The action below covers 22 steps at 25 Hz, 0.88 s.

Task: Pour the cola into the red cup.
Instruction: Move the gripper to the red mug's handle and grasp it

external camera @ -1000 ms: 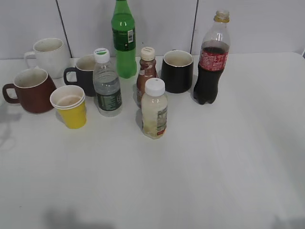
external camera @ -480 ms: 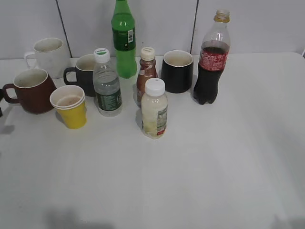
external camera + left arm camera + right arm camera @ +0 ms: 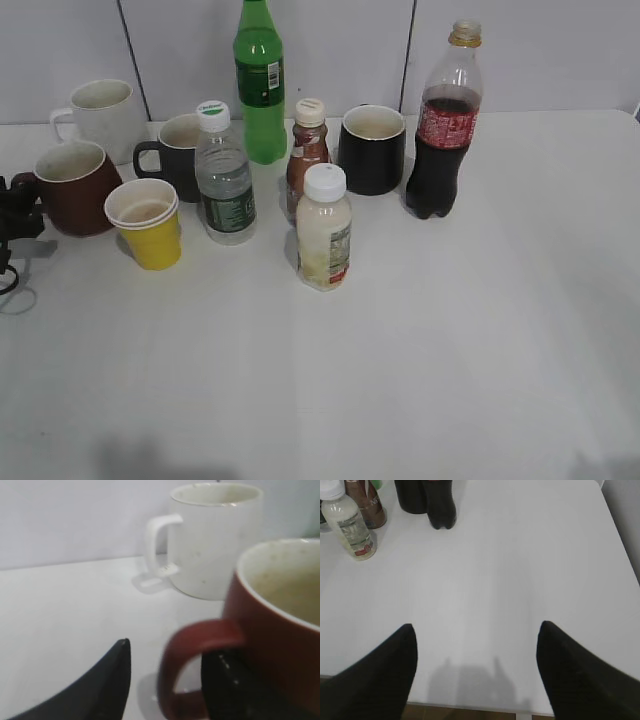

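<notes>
Reaching in from the left edge of the exterior view, the left gripper [image 3: 18, 205] is now seen at the handle of the wide dark red ceramic mug [image 3: 72, 187], a spot that was bare at first; only a shadow lay there. In the left wrist view the black fingers [image 3: 100, 690] are spread, one out in the open and the other set between the handle loop [image 3: 192, 667] and the mug wall, so the handle is straddled but not yet pinched. A grasp of the red cup is judged to be the step in hand, likely so it can be brought clear of its neighbours.

The tall clear plastic cola bottle with the red label [image 3: 442, 125] is left upright and untouched at the back right, well apart from the mug. The right gripper [image 3: 475, 675] is held wide apart and empty above bare white table [image 3: 520, 580], with the bottle's dark base [image 3: 442, 510] far ahead of it.

Room is tight around the mug: the yellow paper cup [image 3: 146, 222] stands just beside it and the white ceramic mug [image 3: 210, 540] close behind. The table's left edge is near. The broad front half of the table is open, and a pour there is judged safest.
</notes>
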Motion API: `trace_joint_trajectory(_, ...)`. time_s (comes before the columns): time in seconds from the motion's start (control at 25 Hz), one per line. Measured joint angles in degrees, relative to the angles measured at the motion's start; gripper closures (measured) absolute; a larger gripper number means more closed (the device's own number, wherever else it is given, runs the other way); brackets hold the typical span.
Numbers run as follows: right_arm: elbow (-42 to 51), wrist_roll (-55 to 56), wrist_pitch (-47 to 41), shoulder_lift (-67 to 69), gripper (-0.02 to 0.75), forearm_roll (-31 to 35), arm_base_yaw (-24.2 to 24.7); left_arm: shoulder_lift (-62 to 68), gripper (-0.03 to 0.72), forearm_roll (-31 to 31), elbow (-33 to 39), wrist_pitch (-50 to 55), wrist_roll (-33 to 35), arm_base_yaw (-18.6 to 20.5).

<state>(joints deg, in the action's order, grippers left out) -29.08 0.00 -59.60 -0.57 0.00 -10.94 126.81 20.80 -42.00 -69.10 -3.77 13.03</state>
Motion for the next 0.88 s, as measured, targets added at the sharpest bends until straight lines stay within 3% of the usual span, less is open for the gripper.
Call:
trace_joint_trajectory(0.2, 0.0, 0.0, 0.0, 0.0, 0.183, 0.0, 0.0, 1.2, 0.335, 1.6, -3.4, 2.4, 0.1, 0.0)
trace_joint_trajectory(0.28, 0.0, 0.0, 0.0, 0.0, 0.183, 0.4, 0.0, 2.2, 0.37, 2.0, -5.0, 3.6, 0.2, 0.0)
trace_joint_trajectory(0.52, 0.0, 0.0, 0.0, 0.0, 0.183, 0.5, 0.0, 4.7, 0.635, 2.9, -8.9, 4.2, 0.3, 0.0)
trace_joint_trajectory(0.76, -0.5, -0.8, 2.0, 0.4, 0.219, 5.0, 0.0, 0.1, 0.634, 3.3, -6.8, 6.4, 1.0, 0.7)
trace_joint_trajectory(0.88, -1.2, -1.8, 17.4, 6.4, 0.251, 5.0, 0.0, -7.0, 0.634, 3.6, -4.0, 7.2, 0.9, 2.2)
